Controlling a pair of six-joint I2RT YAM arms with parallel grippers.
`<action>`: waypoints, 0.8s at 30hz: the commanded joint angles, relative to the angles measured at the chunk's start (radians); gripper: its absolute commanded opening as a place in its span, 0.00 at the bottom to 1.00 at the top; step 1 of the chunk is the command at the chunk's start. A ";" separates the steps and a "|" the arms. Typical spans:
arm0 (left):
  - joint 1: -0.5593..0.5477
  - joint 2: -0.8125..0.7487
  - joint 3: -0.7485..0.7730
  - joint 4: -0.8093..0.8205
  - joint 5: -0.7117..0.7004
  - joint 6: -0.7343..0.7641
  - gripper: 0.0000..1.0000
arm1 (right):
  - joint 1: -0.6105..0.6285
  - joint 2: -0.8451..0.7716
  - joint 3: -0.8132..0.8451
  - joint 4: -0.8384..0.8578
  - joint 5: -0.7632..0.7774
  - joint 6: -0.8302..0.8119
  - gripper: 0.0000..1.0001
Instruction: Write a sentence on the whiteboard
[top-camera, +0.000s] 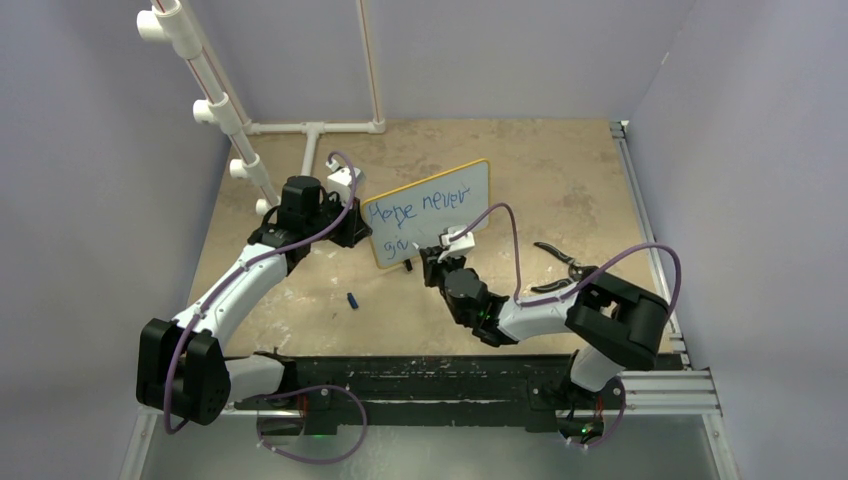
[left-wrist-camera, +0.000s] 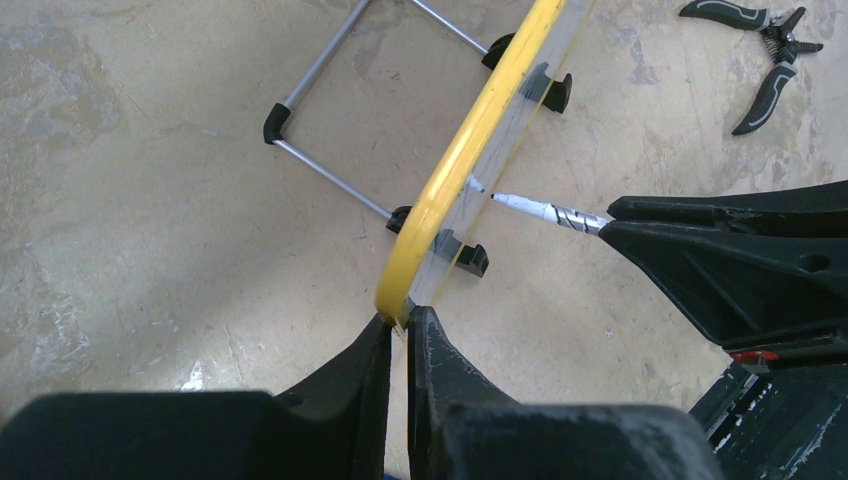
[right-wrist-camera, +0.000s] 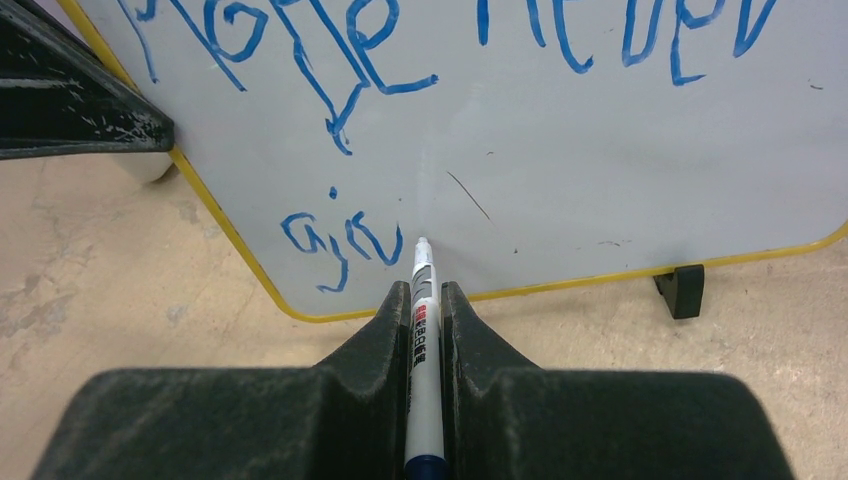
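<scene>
Black fingers of the right gripper (right-wrist-camera: 425, 292) are closed tight around a white marker (right-wrist-camera: 424, 335), with the barrel pinched between them and the tip pointed at the whiteboard (right-wrist-camera: 620, 160). The tip is placed just right of the blue "giv" on the lower line, low on the board face; actual contact can't be confirmed from any view. The sentence (top-camera: 424, 206) is read as "Hope never" on top with "giv" below it, all in blue. The left gripper (left-wrist-camera: 397, 325) is clamped on the board's yellow frame partway down its left side, jaws nearly together with only the rim between. The board is stood upright on small black feet, roughly mid-table (top-camera: 560, 170), angled between the two arms, with a wire stand (left-wrist-camera: 320, 75) seen behind it. Black-handled pliers (left-wrist-camera: 762, 50) are laid on the table well right of the board. A small blue cap (top-camera: 353, 299) is seen lying near the left arm, apart from the board.
</scene>
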 joint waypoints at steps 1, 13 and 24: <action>-0.009 -0.006 0.004 0.005 0.003 0.010 0.00 | -0.002 0.026 0.033 0.060 0.020 -0.028 0.00; -0.009 -0.008 0.004 0.002 0.000 0.012 0.00 | -0.008 0.045 0.038 0.072 0.068 -0.044 0.00; -0.009 -0.008 0.006 0.003 0.002 0.011 0.00 | -0.019 0.002 0.035 0.081 0.085 -0.059 0.00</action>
